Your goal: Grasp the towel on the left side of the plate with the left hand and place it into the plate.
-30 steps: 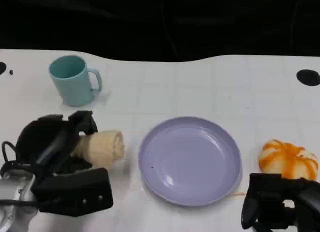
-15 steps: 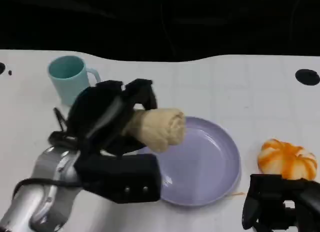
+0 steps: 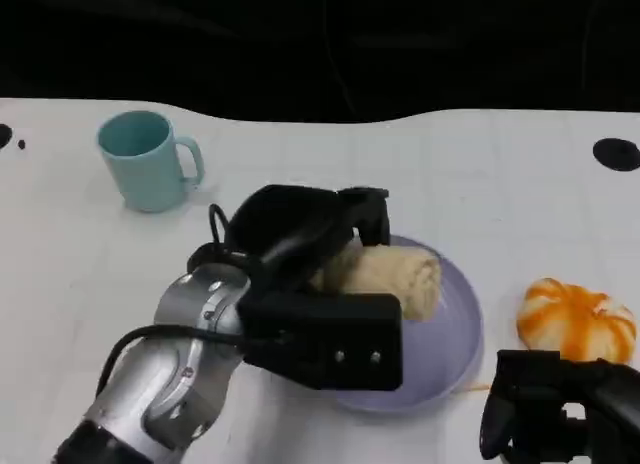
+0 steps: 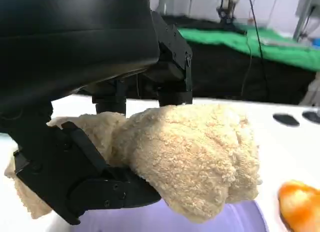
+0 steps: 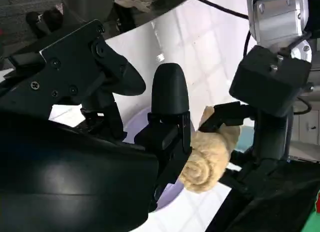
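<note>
My left hand grips a rolled beige towel and holds it over the lavender plate, near the plate's middle. In the left wrist view the towel fills the space between my black fingers, with the plate's purple surface just beneath it. The right wrist view shows the towel end-on, still in the left hand, above the plate. My right hand hovers over the table's front right with nothing in it, fingers apart.
A teal mug stands at the back left. An orange and white pumpkin-like object lies right of the plate, just beyond my right hand. A black spot marks the table's far right.
My left arm has carried the towel from the table left of the plate, up and rightward, to over the plate's middle. The right hand has stayed put.
</note>
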### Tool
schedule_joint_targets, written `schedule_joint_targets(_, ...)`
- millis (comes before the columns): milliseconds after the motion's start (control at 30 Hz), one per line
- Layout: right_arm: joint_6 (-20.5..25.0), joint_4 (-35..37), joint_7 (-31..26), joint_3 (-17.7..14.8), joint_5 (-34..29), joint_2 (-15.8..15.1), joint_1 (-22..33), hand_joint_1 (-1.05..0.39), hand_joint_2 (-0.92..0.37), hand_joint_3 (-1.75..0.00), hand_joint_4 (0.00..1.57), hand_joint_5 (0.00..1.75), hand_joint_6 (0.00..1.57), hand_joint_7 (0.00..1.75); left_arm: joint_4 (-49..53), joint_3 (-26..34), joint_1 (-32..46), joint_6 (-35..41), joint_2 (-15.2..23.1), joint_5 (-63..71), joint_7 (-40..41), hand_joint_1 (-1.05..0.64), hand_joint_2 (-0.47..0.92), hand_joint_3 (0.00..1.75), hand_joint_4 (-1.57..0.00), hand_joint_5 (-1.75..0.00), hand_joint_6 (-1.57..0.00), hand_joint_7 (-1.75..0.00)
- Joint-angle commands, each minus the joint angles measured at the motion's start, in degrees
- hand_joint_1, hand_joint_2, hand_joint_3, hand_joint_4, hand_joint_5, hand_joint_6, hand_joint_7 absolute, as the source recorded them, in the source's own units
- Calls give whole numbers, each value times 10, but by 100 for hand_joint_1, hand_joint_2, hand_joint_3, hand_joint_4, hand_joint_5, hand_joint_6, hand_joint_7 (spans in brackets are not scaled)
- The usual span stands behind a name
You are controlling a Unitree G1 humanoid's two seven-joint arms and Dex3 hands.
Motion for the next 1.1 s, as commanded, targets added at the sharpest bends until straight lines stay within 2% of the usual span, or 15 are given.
schedule_joint_targets(33,3,-5,0,-6,8,-3,2,-7,-52,-119,73,171,67,147,-32,-7,-4,18,20,-3,-64,-47,89,20,-36,-92,-55,-11)
schedule_joint_targets(100,1,-5,1,-7,7,-5,2,-7,-52,-119,73,171,67,147,-47,-9,-1,25,26,-2,-82,-63,91,14,-23,-64,-36,-3)
schedule_joint_targets(167,-5,-2,4,-7,5,-7,2,-8,-52,-119,74,172,67,147,-57,-8,4,22,31,-3,-86,-80,92,11,-7,-51,-15,-1)
schedule_joint_targets(233,-6,0,5,-7,5,-6,2,-8,-52,-118,74,172,67,147,-63,-8,7,19,36,-4,-87,-87,92,11,-1,-43,-7,-1)
schedule_joint_targets(333,-4,-1,2,-3,2,-4,2,-8,-53,-118,74,172,67,148,-78,-5,11,18,50,-5,-96,-93,92,11,0,-28,-2,-1)
schedule_joint_targets(500,-32,11,2,7,-14,-4,8,-9,-52,-117,76,172,68,147,-124,26,37,10,85,-34,-115,-94,92,15,0,-29,-3,-2)
schedule_joint_targets(633,-28,18,2,6,-5,0,6,-9,-53,-117,75,172,67,147,-177,79,79,17,99,-102,-131,-80,92,16,-6,-37,-10,-6)
schedule_joint_targets(733,-28,23,4,3,1,1,4,-7,-53,-120,74,173,67,148,-209,123,113,16,102,-164,-135,-62,92,20,-21,-48,-18,-9)
schedule_joint_targets(800,-30,26,5,3,2,1,4,-6,-53,-120,73,173,66,148,-222,150,134,6,105,-203,-134,-49,92,25,-36,-53,-30,-12)
schedule_joint_targets(833,-39,29,6,4,-3,-1,4,-5,-52,-121,73,173,66,148,-232,167,147,1,109,-226,-136,-47,92,26,-39,-54,-33,-12)
schedule_joint_targets(867,-45,32,7,6,-6,-2,4,-6,-52,-120,74,173,66,149,-238,179,155,-3,112,-244,-137,-45,92,27,-50,-57,-44,-15)
schedule_joint_targets(967,-51,39,8,7,-6,-2,2,-6,-52,-120,74,173,66,149,-264,212,178,3,119,-302,-148,-41,92,30,-67,-56,-61,-12)
schedule_joint_targets(1100,-48,41,7,10,-6,-1,-1,-6,-53,-119,74,173,66,149,-302,255,212,46,115,-390,-161,-39,92,31,-78,-56,-75,-14)
